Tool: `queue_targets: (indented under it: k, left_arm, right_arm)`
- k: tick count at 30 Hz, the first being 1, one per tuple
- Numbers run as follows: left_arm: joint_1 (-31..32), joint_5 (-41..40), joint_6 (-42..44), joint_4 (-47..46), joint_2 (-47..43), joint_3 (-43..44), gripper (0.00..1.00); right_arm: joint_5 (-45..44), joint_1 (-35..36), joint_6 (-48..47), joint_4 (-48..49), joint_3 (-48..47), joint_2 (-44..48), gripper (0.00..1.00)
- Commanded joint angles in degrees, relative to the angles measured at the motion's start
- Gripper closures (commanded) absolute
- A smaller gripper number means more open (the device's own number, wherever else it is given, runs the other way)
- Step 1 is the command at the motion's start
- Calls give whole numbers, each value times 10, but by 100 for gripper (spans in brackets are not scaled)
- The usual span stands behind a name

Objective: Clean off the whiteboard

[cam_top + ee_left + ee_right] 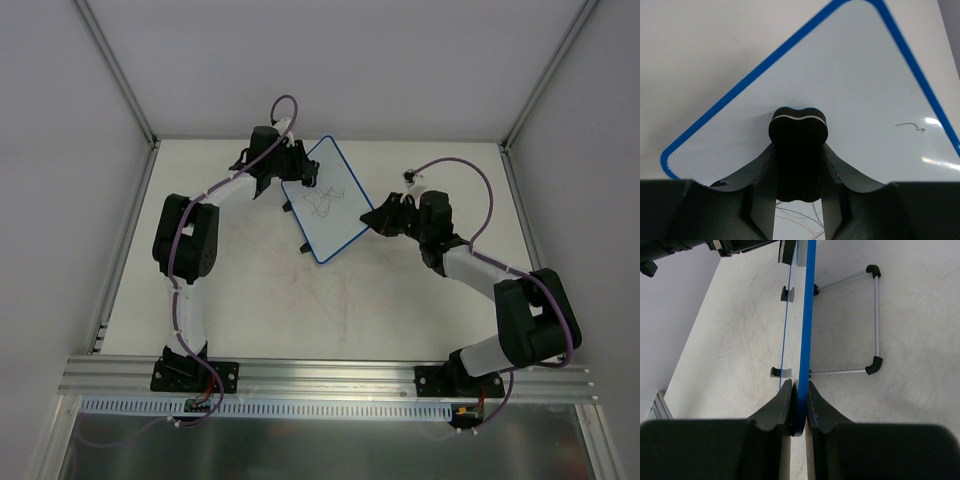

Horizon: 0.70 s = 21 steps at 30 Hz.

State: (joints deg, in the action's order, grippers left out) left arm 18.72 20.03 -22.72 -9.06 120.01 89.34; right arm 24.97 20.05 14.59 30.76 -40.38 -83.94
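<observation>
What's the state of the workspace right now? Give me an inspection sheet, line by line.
Surface: white table, faintly scuffed.
Job's things: whiteboard standing on its wire stand, with dark scribbles on it; black eraser in front of its face.
Clutter: nothing seen.
Grippers: left gripper shut on the eraser; right gripper shut on the whiteboard's blue rim.
Cables: purple cables run along both arms.
Surroundings: white walls; metal rail at the near edge.

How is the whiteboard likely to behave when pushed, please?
Probably stiff: edge-on, the whiteboard looks straight. Likely light and tippy, propped on a thin wire stand, though the right hand clamps its rim. Its glossy face may be slippery.
</observation>
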Motion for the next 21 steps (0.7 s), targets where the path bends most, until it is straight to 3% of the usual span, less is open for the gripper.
queue_targets:
  k: [1,8,12,21]
  left_arm:
    - [29,61,51,-23,0,41,100]
    - [100,54,184,25,-1,78,100]
    - [119,66,217,26,-7,80,100]
    - [104,-22,168,66,15,109,100]
  right_arm:
    - [45,16,-71,-30,11,1,100]
    - [48,18,-71,-30,5,-10,100]
    - [49,20,-73,-31,2,-13,100]
    - [49,20,-72,-31,1,-14,100]
